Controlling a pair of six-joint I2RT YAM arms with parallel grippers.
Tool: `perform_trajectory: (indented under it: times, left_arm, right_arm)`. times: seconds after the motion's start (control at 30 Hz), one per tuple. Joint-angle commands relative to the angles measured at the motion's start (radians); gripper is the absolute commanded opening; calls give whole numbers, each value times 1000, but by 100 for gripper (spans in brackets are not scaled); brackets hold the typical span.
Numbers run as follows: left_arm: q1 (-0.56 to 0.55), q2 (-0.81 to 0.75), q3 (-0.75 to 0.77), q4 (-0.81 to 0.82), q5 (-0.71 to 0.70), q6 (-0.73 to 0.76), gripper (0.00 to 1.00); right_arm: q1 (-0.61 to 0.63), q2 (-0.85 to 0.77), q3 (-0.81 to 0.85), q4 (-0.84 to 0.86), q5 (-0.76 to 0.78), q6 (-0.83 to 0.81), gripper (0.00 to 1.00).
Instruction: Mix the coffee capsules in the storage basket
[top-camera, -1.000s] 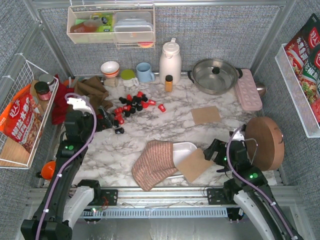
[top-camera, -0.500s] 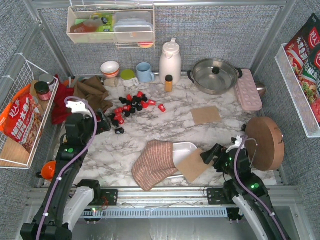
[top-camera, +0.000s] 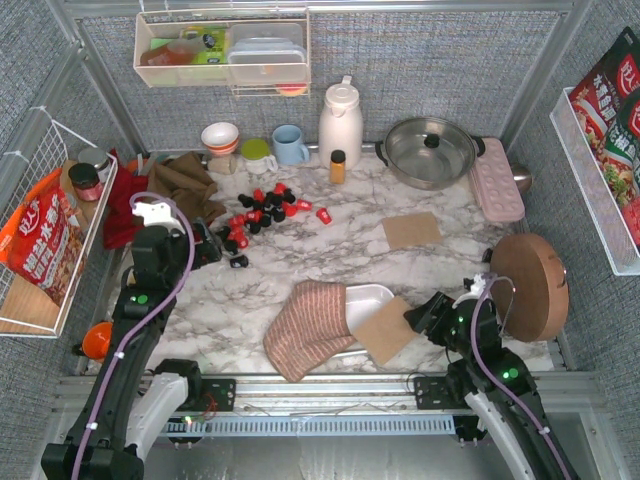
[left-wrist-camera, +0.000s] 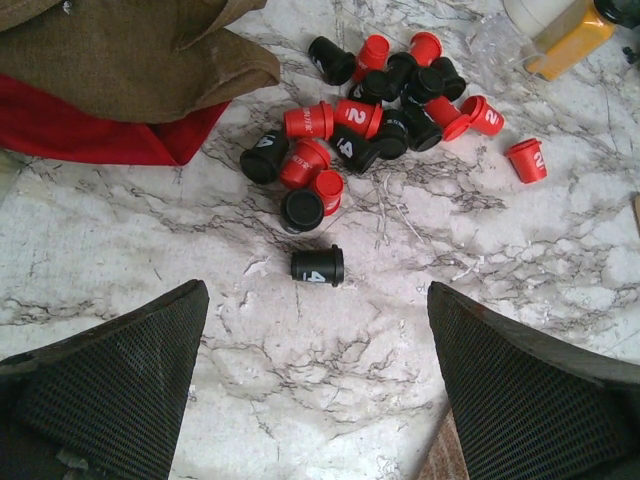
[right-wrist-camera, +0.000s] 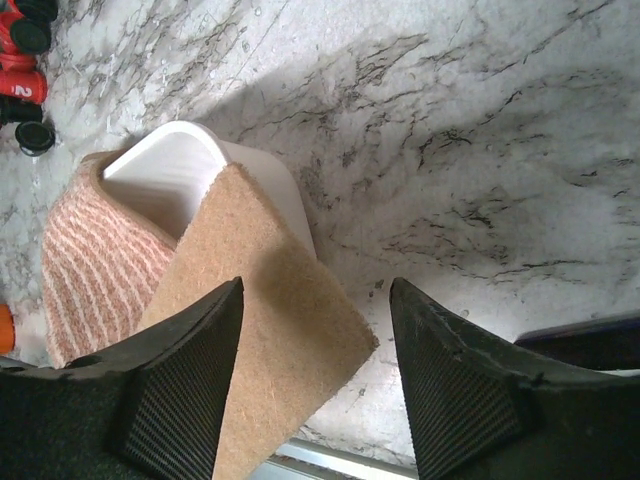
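Several red and black coffee capsules lie loose on the marble at the back left; they also show in the left wrist view. One black capsule lies apart, just ahead of my open, empty left gripper. The white storage basket sits near the front, mostly covered by a striped pink cloth and a brown fibre mat. Its rim shows in the right wrist view. My right gripper is open, with the mat's corner between its fingers.
A brown and red cloth lies left of the capsules. An amber bottle, white jug, mugs, a pot and a pink box line the back. A round wooden board stands right. A second mat lies mid-table.
My right gripper has drawn back toward the near edge and now sits at the brown mat's right corner. My left arm shifted slightly, then held still. The capsules have not moved.
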Motion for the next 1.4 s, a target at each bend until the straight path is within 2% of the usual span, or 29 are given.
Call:
perform_trajectory:
  times: [0.0, 0.27, 0.53, 0.77, 0.9, 1.2, 1.37]
  left_arm:
    - [0, 5, 5, -1, -18, -2, 99]
    - [0, 14, 7, -6, -27, 1, 99]
    - [0, 13, 7, -10, -44, 4, 99]
    - [0, 22, 10, -14, -43, 6, 99]
    - [1, 22, 10, -15, -45, 4, 99]
    - [0, 23, 8, -14, -48, 5, 99]
    - [0, 26, 9, -15, -49, 2, 99]
  right_arm:
    - [2, 10, 7, 11, -18, 25, 63]
    - [2, 18, 37, 21, -4, 27, 51]
    - [3, 85, 94, 23, 19, -28, 32]
    - [2, 156, 157, 61, 31, -71, 19]
    - [2, 230, 200, 131, 42, -110, 0]
    - [0, 431, 353, 348, 65, -158, 0]
    - [-5, 532, 402, 484, 209, -252, 0]
